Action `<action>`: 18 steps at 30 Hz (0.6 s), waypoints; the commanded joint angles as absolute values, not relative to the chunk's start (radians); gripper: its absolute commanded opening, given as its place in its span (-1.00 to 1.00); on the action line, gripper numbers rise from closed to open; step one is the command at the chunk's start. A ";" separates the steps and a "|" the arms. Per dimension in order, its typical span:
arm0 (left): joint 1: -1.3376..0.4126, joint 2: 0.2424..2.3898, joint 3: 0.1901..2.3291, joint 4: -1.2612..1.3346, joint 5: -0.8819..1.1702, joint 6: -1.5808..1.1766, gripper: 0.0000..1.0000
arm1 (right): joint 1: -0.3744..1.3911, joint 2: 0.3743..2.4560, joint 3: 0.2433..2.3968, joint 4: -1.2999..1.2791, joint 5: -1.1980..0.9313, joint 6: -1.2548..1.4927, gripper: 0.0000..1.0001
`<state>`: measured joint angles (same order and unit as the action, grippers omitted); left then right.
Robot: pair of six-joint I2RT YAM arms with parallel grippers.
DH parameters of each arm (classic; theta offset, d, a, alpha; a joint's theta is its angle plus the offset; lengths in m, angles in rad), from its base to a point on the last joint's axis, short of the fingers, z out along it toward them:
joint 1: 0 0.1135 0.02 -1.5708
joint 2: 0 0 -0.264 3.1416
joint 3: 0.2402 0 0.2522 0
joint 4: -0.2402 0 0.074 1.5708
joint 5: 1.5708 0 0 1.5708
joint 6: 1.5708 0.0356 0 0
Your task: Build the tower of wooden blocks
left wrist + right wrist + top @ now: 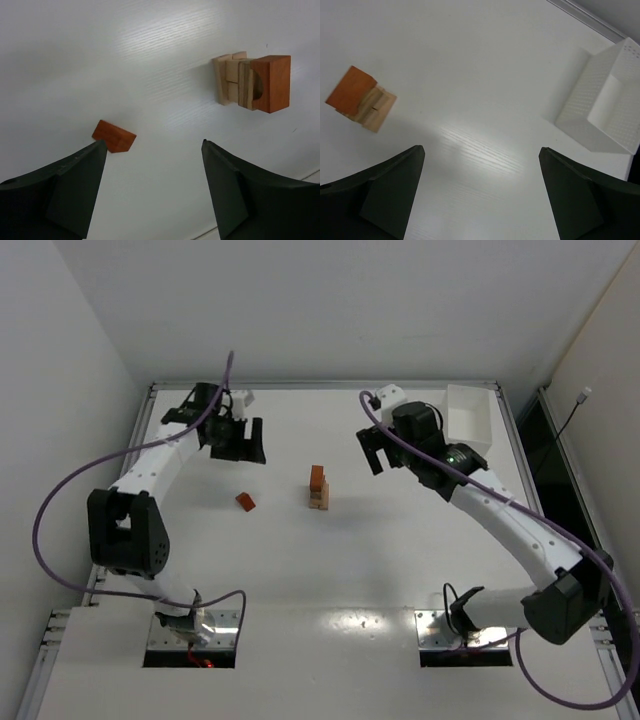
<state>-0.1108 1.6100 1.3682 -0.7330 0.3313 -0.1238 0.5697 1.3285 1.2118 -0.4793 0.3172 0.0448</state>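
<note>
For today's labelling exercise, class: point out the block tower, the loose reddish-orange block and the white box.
tower [270, 82]: left wrist view, on its reddish-orange top piece.
loose reddish-orange block [114, 136]: left wrist view, on its upper face.
white box [576, 102]: right wrist view, on its side wall.

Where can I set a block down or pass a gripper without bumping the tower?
The widest bare table lies between the tower and the near edge. Also free: the strip between tower and right gripper, and the far middle. Tightest: the gap between the loose orange block and tower, near the left gripper.
</note>
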 commanded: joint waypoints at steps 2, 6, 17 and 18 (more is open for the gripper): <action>-0.193 1.739 1.481 -0.761 0.301 -0.055 0.29 | 0.493 1.218 1.175 -0.529 0.332 0.001 0.93; -0.225 1.870 1.638 -0.761 0.331 -0.080 0.00 | 0.454 1.149 1.135 -0.563 0.301 0.040 0.93; -0.311 2.106 1.885 -0.750 0.379 -0.111 -0.86 | 0.365 1.106 1.117 -0.603 0.269 0.092 0.93; -0.322 2.115 1.905 -0.750 0.427 -0.094 -0.76 | 0.365 1.106 1.117 -0.603 0.268 0.092 0.93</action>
<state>-0.2943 2.0911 1.8442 -0.7616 0.3462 -0.1066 0.3775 1.1236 1.1183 -0.6086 0.2844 0.0669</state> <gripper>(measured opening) 0.098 0.960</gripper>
